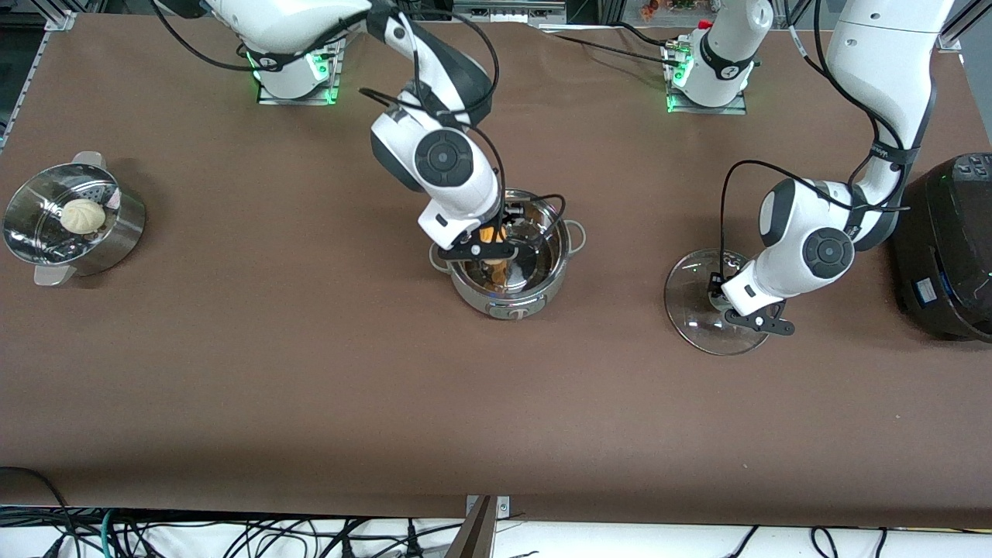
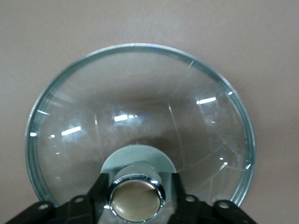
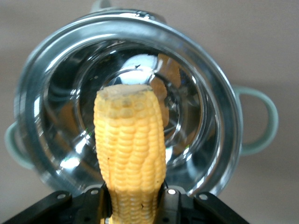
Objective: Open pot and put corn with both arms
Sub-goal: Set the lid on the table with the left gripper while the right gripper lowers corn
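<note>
Brown bench (image 1: 310, 372) spreads beneath both my arms. My right gripper (image 3: 133, 205) is clamped on the corn (image 3: 131, 149), holding it upright over the open pot (image 1: 508, 260), its tip just inside the rim. My left gripper (image 2: 135, 203) is opening around the knob of the glass lid (image 2: 140, 112), which rests on the bench below it, well apart from the pot.
</note>
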Action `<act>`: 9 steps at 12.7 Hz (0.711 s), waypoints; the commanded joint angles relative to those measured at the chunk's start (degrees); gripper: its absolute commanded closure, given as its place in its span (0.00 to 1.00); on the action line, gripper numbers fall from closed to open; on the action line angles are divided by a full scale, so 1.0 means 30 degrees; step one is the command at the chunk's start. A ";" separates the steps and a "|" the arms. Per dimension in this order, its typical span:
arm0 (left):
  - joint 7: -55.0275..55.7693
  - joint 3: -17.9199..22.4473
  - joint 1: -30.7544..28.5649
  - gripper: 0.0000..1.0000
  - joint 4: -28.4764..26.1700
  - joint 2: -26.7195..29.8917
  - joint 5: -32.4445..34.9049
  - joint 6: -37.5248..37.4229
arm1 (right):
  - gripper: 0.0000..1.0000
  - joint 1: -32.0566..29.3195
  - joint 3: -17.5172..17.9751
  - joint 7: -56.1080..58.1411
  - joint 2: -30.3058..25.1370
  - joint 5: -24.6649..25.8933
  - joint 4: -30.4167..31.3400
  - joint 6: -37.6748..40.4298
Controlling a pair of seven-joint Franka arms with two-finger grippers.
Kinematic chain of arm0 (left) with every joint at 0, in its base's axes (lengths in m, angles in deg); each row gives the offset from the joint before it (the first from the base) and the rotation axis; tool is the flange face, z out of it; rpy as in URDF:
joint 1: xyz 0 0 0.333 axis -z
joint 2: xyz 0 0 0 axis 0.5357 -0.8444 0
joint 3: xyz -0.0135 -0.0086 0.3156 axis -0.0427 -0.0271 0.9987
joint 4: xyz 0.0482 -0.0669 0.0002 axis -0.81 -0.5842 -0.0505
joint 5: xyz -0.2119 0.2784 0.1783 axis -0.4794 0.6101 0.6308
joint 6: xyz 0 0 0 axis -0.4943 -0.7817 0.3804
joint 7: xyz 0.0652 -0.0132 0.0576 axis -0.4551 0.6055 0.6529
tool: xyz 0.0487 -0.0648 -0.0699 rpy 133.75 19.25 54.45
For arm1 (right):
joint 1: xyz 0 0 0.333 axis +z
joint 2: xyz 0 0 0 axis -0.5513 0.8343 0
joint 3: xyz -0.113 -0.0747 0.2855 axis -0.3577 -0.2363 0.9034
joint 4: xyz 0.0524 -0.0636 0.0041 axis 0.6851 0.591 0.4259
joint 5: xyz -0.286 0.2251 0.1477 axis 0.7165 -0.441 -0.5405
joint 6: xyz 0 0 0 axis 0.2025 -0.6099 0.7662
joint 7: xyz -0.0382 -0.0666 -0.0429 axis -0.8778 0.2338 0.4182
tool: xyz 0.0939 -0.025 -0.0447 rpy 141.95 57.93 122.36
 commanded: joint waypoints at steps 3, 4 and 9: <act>-0.0089 -0.1080 -0.0044 0.00 0.3898 0.4405 0.0415 -0.9034 | 1.00 0.0424 0.0044 -0.0237 0.1856 0.0795 -0.0905 -0.1203; 0.0027 -0.1199 0.0042 0.00 0.5915 0.4699 0.0212 -1.1524 | 1.00 0.0570 -0.0073 -0.0238 0.1916 0.0795 -0.0905 -0.1320; -0.0058 -0.2168 -0.0160 0.00 1.2202 0.5139 0.0181 -1.7731 | 1.00 0.0982 -0.0395 -0.0443 0.2325 0.0824 -0.0875 -0.1466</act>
